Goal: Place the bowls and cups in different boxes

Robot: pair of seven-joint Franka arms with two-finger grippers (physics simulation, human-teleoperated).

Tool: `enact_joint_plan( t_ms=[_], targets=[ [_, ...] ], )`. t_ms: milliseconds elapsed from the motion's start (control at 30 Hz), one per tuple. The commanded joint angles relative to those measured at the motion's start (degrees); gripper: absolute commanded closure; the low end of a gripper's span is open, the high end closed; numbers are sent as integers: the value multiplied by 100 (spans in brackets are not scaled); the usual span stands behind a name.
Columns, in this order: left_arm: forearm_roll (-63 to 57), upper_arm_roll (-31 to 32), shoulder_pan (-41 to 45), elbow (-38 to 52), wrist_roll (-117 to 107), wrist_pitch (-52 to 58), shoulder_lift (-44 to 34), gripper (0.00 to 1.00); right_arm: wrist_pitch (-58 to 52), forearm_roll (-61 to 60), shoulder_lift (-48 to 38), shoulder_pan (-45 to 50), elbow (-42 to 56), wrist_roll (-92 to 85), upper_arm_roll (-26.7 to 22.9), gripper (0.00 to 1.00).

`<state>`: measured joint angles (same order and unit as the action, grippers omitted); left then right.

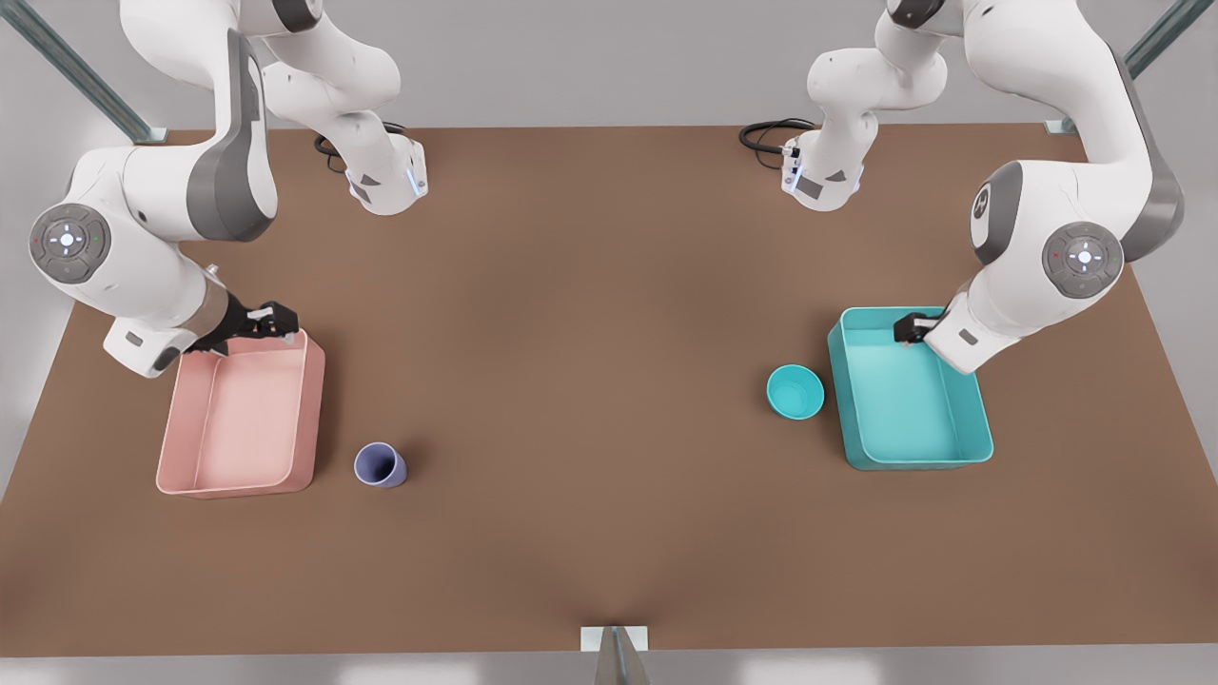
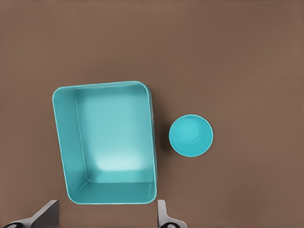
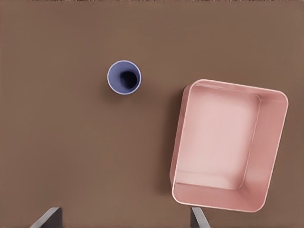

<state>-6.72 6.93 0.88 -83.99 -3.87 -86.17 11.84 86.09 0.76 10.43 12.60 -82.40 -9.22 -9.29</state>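
Nothing's been sorted yet. The small round teal bowl (image 1: 795, 391) sits upright on the brown surface (image 1: 590, 314), just beside the long wall of the rectangular teal plastic bin (image 1: 909, 390), on the bin's side toward the middle. Not touching it as far as I can tell; there's a thin strip of surface between them in the left wrist view, same bowl (image 2: 191, 135) next to the same bin (image 2: 107, 142). The little lavender-purple tumbler (image 1: 380, 465) stands mouth-up near the pale pink plastic bin (image 1: 238, 419), off its near corner toward the middle. From the right wrist I see the tumbler (image 3: 124, 77) a bit further from the pink bin (image 3: 228, 145) than the bowl is from its bin.

Left claw (image 1: 912, 329) hangs over the far end of the teal bin, fingers spread wide, holding nothing. Right claw (image 1: 271, 322) is over the far edge of the pink bin, also wide open and empty.

So I'd say we're at the reach stage. For the bowl, I'd slide the left claw sideways clear of the bin wall first, then drop one finger inside the rim and one outside, on the side away from the bin so I don't clip the wall. The tumbler's tapered, so I'd grab it low-ish and straight down, squeezing gently so it doesn't squirt out.
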Motion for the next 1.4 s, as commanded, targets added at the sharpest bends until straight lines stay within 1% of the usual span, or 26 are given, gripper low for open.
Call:
enact_joint_plan(
  t_ms=[0, 33, 67, 100, 133, 167, 200, 233, 267, 367, 433, 533, 667, 733, 833, 1033, 1067, 1100, 1167, 1233, 1300, 1333, 1367],
  targets=[
    [-4, 1, 0, -3, -44, -93, -6, 0, 110, -6, 3, -3, -4, -230, -3, 0],
    [-4, 1, 0, -3, -52, -102, 11, 0, 110, 3, 3, -3, -4, -230, -11, 0],
    [-4, 10, 79, -186, -79, -268, 64, 0, 110, 3, 3, -3, -13, -265, -11, 0],
    [-83, 10, 526, -652, -245, -830, 204, 0, 136, -24, 151, 6, 5, -256, -3, 0],
    [-127, 19, 773, -688, -684, -1094, 670, 0, 347, -155, 381, 23, 83, -256, 15, 0],
    [-382, 45, 1089, -662, -1238, -1288, 995, 0, 523, -243, 837, 120, 452, -256, 68, 0],
    [-672, 72, 1213, -662, -1529, -1481, 1303, 0, 532, -551, 1312, 243, 927, -256, 68, 0],
    [-795, 72, 1275, -750, -1661, -1841, 1514, 0, 830, -683, 1795, 419, 1226, -247, 68, 0],
    [-804, 72, 1283, -1092, -1713, -2184, 1505, 0, 1243, -709, 2024, 559, 1226, -230, 68, 0],
    [-795, 72, 1424, -1655, -3128, -3222, 1558, 0, 2280, -753, 2666, 595, 1226, -239, 68, 0],
    [-769, 54, 1433, -2121, -3339, -4135, 1558, 0, 2729, -823, 2991, 612, 1235, -256, 68, 0],
    [-778, 54, 1459, -2226, -3348, -4153, 1558, 0, 3151, -806, 3246, 577, 1226, -265, 59, 0],
    [-795, 45, 1512, -2701, -3375, -4408, 1681, 0, 3186, -806, 3299, 489, 1095, -388, 50, 0],
    [-804, 45, 1573, -2701, -3383, -4391, 1795, 0, 3151, -744, 3246, 498, 726, -423, 50, 0],
    [-831, 10, 1635, -2701, -3383, -4400, 1954, 0, 3089, -736, 3141, 498, 497, -432, 33, 0],
    [-839, -113, 1635, -2710, -3383, -4391, 2033, 0, 3002, -736, 3132, 498, 304, -432, 6, 0],
    [-839, -113, 1635, -2710, -3383, -4391, 2033, 12, 3002, -736, 3132, 498, 295, -432, 6, 0],
    [-839, -122, 1635, -2701, -3383, -4400, 2041, 28, 3002, -736, 3132, 498, 286, -432, 6, 0],
    [-839, -122, 1635, -2701, -3383, -4399, 2041, 49, 2993, -736, 3132, 498, 242, -423, 6, 0],
    [-839, -130, 1644, -2701, -3383, -4400, 2068, 54, 2993, -727, 3149, 489, 189, -432, 6, 0],
    [-822, -130, 1653, -2701, -3392, -4373, 2059, 69, 3002, -727, 3202, 480, 172, -423, 6, 0],
    [-822, -130, 1661, -2684, -3594, -4373, 2042, 79, 3002, -727, 3211, 480, 172, -423, 6, 0],
    [-822, -130, 1714, -2675, -3752, -4364, 1989, 79, 3010, -727, 3228, 480, 163, -423, 6, 0]
  ],
)
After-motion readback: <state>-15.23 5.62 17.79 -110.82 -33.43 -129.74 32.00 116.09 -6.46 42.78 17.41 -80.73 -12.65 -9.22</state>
